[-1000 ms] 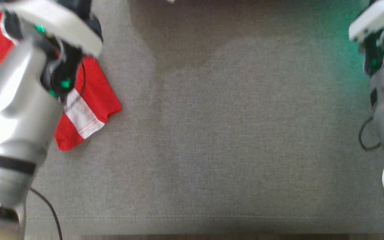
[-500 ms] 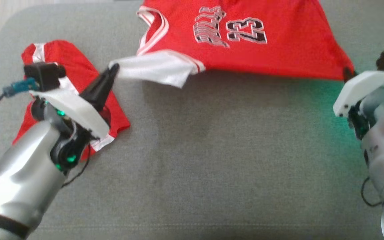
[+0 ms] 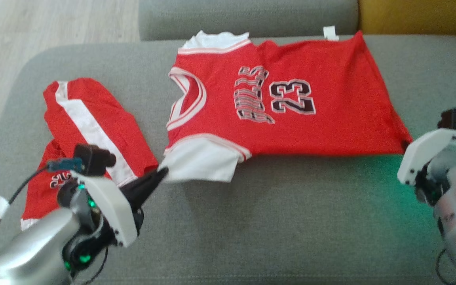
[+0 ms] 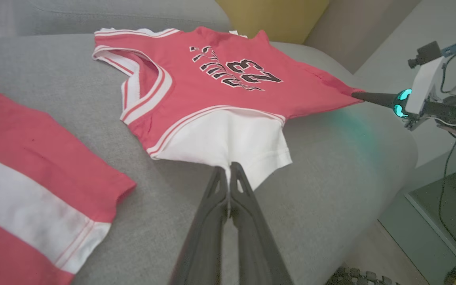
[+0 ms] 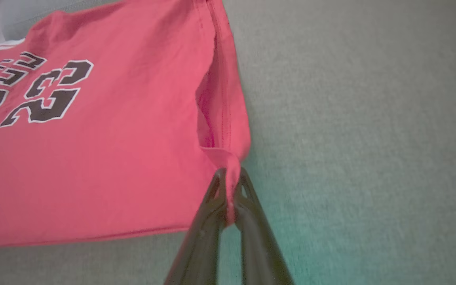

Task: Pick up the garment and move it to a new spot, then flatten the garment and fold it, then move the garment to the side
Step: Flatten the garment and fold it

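Closest in, the left gripper [image 3: 162, 172] at the lower left of the head view has its two long dark fingers squeezed together on the edge of the jersey's [image 3: 291, 111] white sleeve. The right gripper [image 5: 230, 174] is clamped the same way on a bunched red hem corner, at the right edge of the head view. Under both is the sofa [image 3: 291, 213], a grey coarse weave with a stitched seam along the front.

The jersey is thin soft knit, red with white-striped trim and a black 23. It's pulled out fairly flat between the two pinches, across the centre and upper right of the frame. The shorts [image 3: 89, 130], red with a wide white stripe, lie rumpled at left. Past the seat there's a yellow cushion [image 3: 418, 16] at top right and pale wood floor [image 3: 54, 23] at top left.

Compared with half a second back, the whole picture has slid down, so that's the camera moving. Both pinches are unchanged, and the sleeve now sits lower alongside the shorts.
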